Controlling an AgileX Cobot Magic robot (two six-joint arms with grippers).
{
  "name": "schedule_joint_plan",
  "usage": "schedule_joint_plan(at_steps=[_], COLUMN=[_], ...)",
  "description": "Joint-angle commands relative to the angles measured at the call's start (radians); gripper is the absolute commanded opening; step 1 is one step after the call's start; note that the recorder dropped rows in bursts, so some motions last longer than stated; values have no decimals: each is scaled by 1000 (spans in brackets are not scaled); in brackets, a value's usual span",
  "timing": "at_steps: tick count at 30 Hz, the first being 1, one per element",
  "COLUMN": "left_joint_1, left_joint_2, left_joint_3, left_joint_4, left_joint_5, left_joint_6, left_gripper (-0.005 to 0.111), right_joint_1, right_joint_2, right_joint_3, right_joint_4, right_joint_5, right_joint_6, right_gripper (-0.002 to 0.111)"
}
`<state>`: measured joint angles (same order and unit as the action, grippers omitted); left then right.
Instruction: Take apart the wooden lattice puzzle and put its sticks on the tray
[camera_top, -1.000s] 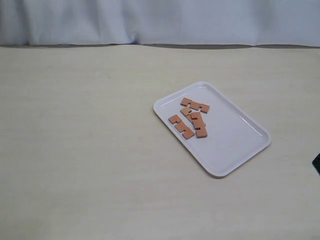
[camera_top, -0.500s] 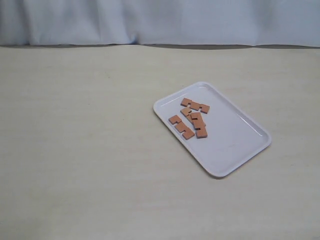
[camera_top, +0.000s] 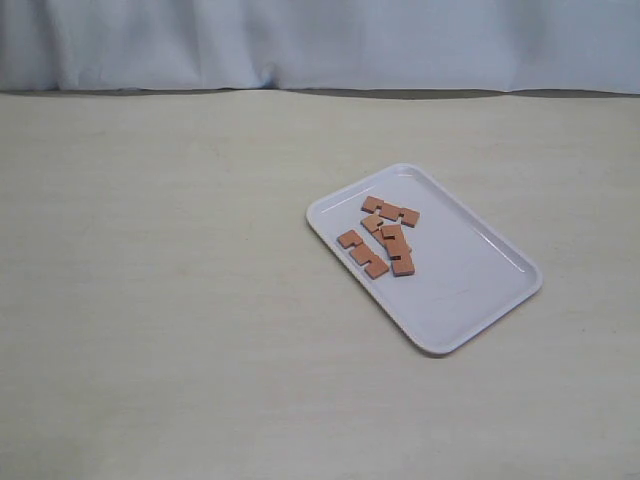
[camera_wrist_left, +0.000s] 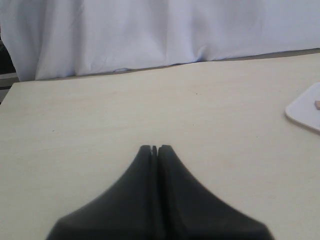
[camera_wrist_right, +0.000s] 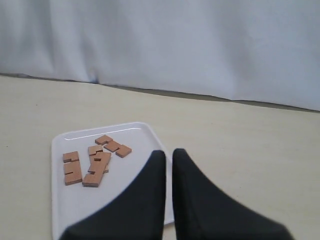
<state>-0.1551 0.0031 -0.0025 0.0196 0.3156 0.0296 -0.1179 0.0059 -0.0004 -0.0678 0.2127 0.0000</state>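
Observation:
The white tray (camera_top: 480, 290) lies right of the table's middle in the exterior view. Several reddish-brown notched sticks (camera_top: 385, 238) lie loose and flat on its far-left part, some overlapping. No assembled lattice puzzle shows anywhere. Neither arm appears in the exterior view. In the right wrist view my right gripper (camera_wrist_right: 168, 152) is held up short of the tray (camera_wrist_right: 75, 210), pointing toward it, shut with only a thin slit and nothing held. My left gripper (camera_wrist_left: 154, 148) is shut and empty over bare table, well away from the tray's corner (camera_wrist_left: 305, 107).
The pale wooden table (camera_top: 160, 300) stretches wide to the left of the tray. A white cloth backdrop (camera_top: 320, 40) hangs along the table's far edge.
A dark gripper tip at the exterior view's right edge one second ago has left the view. The tray and sticks have not moved.

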Motion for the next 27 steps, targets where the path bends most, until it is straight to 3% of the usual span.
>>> schedule_joint_plan(at_steps=[1,11,27], left_joint_1=[-8,-8,-8], left_joint_2=[-3,-3,-3], left_joint_3=[2,2,2], left_joint_4=[-4,-4,-4], left_joint_5=[-7,-7,-7], left_joint_6=[-1,-1,-1], left_gripper=[0,0,0], right_joint_1=[-8,-40,-43], right_joint_2=[-6,-6,-6], right_joint_3=[0,0,0], right_joint_4=[-11,-7,5], right_joint_5=[5,110,131], right_joint_6=[-16,-46,-102], right_gripper=[5,5,5])
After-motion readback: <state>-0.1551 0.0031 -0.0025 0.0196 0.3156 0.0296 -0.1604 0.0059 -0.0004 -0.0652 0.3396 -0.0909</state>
